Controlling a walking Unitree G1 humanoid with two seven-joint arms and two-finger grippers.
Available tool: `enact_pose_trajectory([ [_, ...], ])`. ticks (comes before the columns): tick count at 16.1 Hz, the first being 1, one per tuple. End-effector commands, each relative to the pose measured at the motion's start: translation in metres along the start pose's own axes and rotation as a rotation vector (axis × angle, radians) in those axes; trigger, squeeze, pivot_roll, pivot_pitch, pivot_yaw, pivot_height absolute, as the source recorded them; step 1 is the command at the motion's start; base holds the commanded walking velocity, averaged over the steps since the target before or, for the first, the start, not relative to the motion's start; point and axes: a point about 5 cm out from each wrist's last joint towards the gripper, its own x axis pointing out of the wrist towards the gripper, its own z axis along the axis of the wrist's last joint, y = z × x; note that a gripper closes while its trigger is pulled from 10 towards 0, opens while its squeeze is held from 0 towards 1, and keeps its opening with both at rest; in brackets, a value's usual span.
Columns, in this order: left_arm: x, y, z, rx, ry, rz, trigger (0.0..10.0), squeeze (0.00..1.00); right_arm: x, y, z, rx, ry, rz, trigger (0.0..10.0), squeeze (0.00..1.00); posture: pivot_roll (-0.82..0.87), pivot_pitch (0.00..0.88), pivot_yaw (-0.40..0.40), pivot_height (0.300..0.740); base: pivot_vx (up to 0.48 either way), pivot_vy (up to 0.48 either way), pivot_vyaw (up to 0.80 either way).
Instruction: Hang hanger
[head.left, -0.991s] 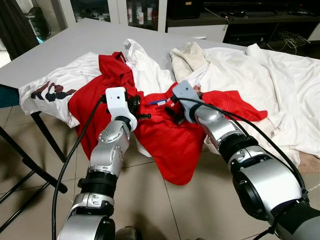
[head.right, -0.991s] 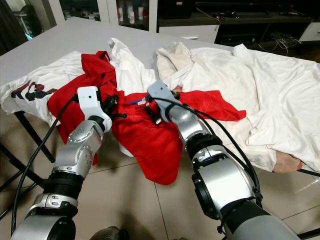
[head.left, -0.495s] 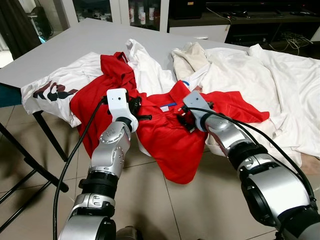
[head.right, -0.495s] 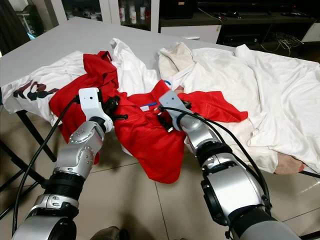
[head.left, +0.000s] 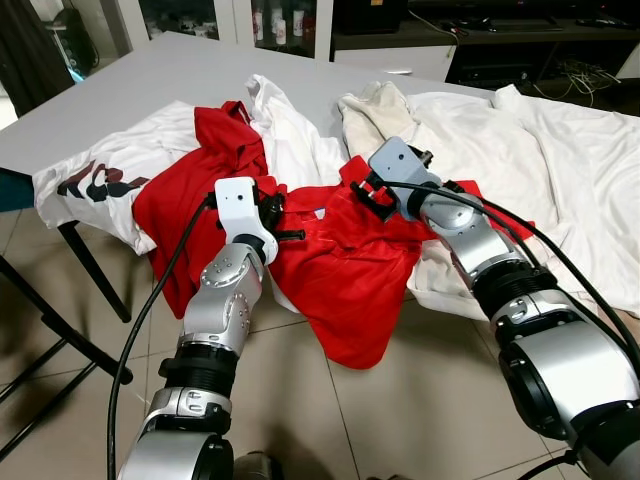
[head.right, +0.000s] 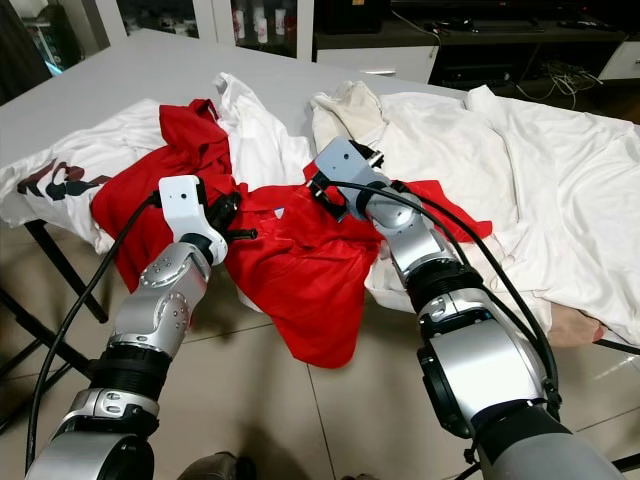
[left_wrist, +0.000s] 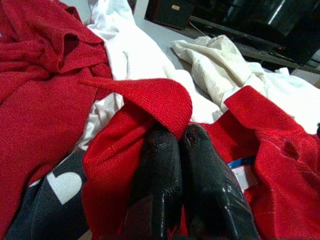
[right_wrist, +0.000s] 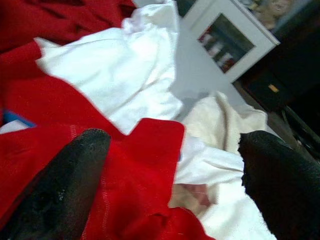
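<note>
Across the grey tabletop (head.left: 150, 85) lies a heap of clothes, spilling over its near edge toward the tiled floor (head.left: 380, 420). Largest is the white sheet-like garment (head.left: 540, 170) spread at three o'clock, with a cream piece (head.left: 375, 115) bunched at twelve o'clock. A white shirt with a dark print (head.left: 95, 180) drapes over the edge at nine o'clock, and a white shirt (head.left: 290, 140) rises between the reds. A second red garment (head.left: 215, 160) is crumpled at ten o'clock. The red shirt (head.left: 345, 270) hangs over the edge at the centre, its collar area raised and a small blue-edged label (left_wrist: 242, 170) showing near the neck.

The left end effector (left_wrist: 179, 150) sits at the shirt's nine o'clock side, its two black fingers pressed tightly together on a fold of the red shirt's edge. The right end effector (right_wrist: 172, 170) is at the shirt's one o'clock, over the collar; its fingers (right_wrist: 65, 175) stand wide apart, with the red cloth lying between them and nothing gripped. No hanger can be made out among the clothes.
</note>
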Motion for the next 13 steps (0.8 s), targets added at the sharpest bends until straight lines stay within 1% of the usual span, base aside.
enact_pose_trajectory([
  [1,-0.002,-0.001,-0.001,0.006,-0.002,0.006,10.0,0.00,0.002,-0.004,0.010,-0.041,-0.024,0.030,10.0,0.00,0.08,0.025,-0.039,0.740,0.000,0.000,0.00],
  [2,-0.003,-0.001,-0.002,0.005,0.000,0.006,10.0,0.00,0.005,0.005,0.009,-0.034,-0.019,0.070,10.0,0.00,0.08,0.025,-0.039,0.740,0.000,0.000,0.00],
  [4,-0.003,-0.002,-0.003,0.004,0.002,0.004,10.0,0.00,0.007,0.011,0.008,-0.038,-0.007,0.086,10.0,0.00,0.08,0.025,-0.039,0.740,0.000,0.000,0.00],
  [5,-0.003,-0.005,-0.003,0.003,0.001,-0.002,10.0,0.00,0.012,0.023,0.013,-0.039,-0.022,0.097,10.0,0.00,0.10,0.028,-0.043,0.740,0.000,0.000,0.00],
  [6,-0.003,-0.005,-0.002,0.002,0.000,-0.003,10.0,0.00,0.014,0.027,0.015,-0.030,-0.033,0.103,10.0,0.00,0.10,0.028,-0.043,0.740,0.000,0.000,0.00],
  [7,-0.004,-0.005,-0.002,0.003,-0.001,-0.003,10.0,0.00,0.016,0.035,0.019,-0.020,-0.044,0.117,10.0,0.00,0.10,0.028,-0.043,0.740,0.000,0.000,0.00],
  [8,-0.004,-0.004,-0.003,0.003,0.000,0.001,10.0,0.00,0.018,0.045,0.016,-0.021,-0.026,0.147,10.0,0.00,0.10,0.028,-0.043,0.740,0.000,0.000,0.00],
  [9,-0.004,-0.004,-0.003,0.003,0.000,0.002,10.0,0.00,0.018,0.047,0.016,-0.024,-0.023,0.152,10.0,0.00,0.10,0.028,-0.043,0.740,0.000,0.000,0.00],
  [12,-0.005,-0.004,-0.003,0.004,0.000,0.003,10.0,0.00,0.019,0.063,0.010,0.006,-0.011,0.186,10.0,0.00,0.11,0.026,-0.045,0.740,0.000,0.000,0.00],
  [13,-0.005,-0.004,-0.003,0.004,0.001,0.001,10.0,0.00,0.018,0.070,0.002,-0.004,0.033,0.192,10.0,0.00,0.11,0.026,-0.044,0.740,0.000,0.000,0.00],
])
